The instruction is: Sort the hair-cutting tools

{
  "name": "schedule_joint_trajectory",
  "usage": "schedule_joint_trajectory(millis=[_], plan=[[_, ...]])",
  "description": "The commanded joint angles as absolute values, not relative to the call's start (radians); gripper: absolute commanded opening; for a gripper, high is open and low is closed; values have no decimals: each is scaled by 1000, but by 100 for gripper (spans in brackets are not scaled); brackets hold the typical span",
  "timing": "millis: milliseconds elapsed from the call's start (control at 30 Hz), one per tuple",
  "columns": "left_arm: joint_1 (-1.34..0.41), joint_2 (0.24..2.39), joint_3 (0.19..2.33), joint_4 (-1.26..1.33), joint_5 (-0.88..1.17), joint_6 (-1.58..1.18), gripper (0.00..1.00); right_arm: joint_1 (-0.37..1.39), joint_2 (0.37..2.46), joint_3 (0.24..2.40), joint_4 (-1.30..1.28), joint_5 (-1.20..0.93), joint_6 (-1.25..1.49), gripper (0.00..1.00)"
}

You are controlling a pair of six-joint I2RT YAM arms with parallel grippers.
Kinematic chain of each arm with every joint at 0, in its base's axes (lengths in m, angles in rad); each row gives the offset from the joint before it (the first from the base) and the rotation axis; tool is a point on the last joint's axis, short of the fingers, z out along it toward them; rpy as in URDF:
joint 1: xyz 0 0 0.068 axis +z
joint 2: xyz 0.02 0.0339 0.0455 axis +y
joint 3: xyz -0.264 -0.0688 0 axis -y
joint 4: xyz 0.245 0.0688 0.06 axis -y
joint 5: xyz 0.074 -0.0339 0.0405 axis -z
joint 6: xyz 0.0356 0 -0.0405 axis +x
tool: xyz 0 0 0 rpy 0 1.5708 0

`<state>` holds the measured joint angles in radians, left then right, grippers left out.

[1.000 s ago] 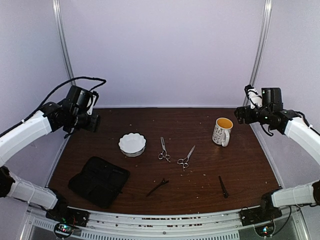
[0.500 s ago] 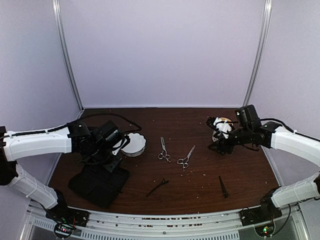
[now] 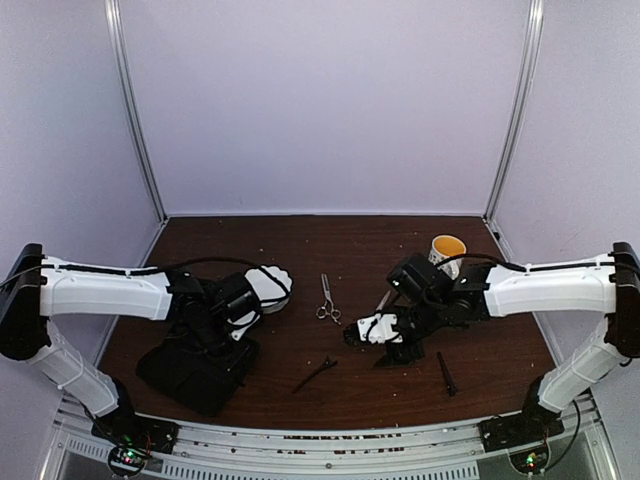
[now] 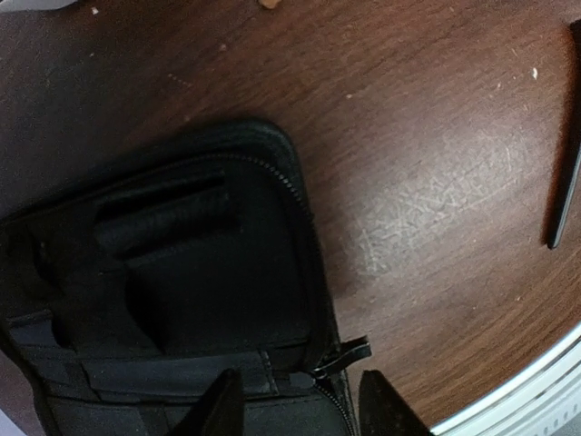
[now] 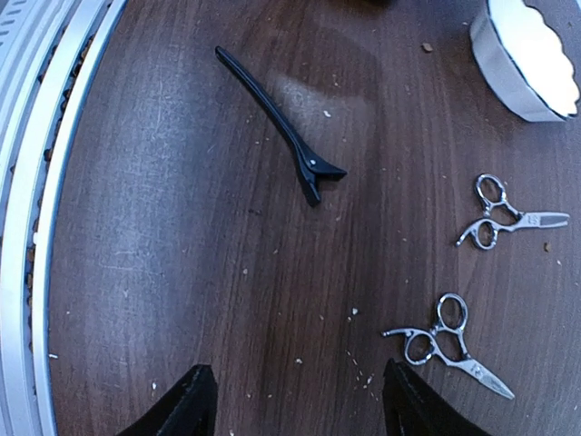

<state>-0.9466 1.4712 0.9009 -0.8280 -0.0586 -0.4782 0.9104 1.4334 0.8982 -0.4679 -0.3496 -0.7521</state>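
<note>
Two robot arms stoop over a dark wooden table where the hair-cutting tools lie unsorted. The right gripper, jaws spread wide and empty, hangs over the middle of the table, just right of the right-hand scissors. The left-hand scissors lie a little further left, toward the white bowl. The centre clip rests by the near edge, with the right clip well apart on the near right. The left gripper, jaws parted and pinching nothing, hovers at the zipped edge of the black case on the near left. The scissors look light, stiff and slick (flat steel on flat wood leaves little to catch), so the ring handles or the pivot seem the likeliest hold. The thin clips, probably springy, look best taken at the thick hinged end.
</note>
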Motion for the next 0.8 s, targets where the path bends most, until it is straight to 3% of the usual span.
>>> schedule_joint_trajectory(millis=[0,67,133,567,767], plan=[[-945,1493,881,-764,6,-495,55,957,1554,1001,-481,-303,-802,65],[-937,1486,862,-731,40,-493,66,971,1612,1056,-486,-301,-826,66],[-927,1467,845,-706,57,-499,67,984,1660,1087,-485,-299,-848,63],[-818,1312,744,-687,71,-540,57,1031,1859,1220,-484,-311,-882,46],[-625,1213,726,-708,-9,-612,72,1038,1920,1258,-489,-310,-878,39]])
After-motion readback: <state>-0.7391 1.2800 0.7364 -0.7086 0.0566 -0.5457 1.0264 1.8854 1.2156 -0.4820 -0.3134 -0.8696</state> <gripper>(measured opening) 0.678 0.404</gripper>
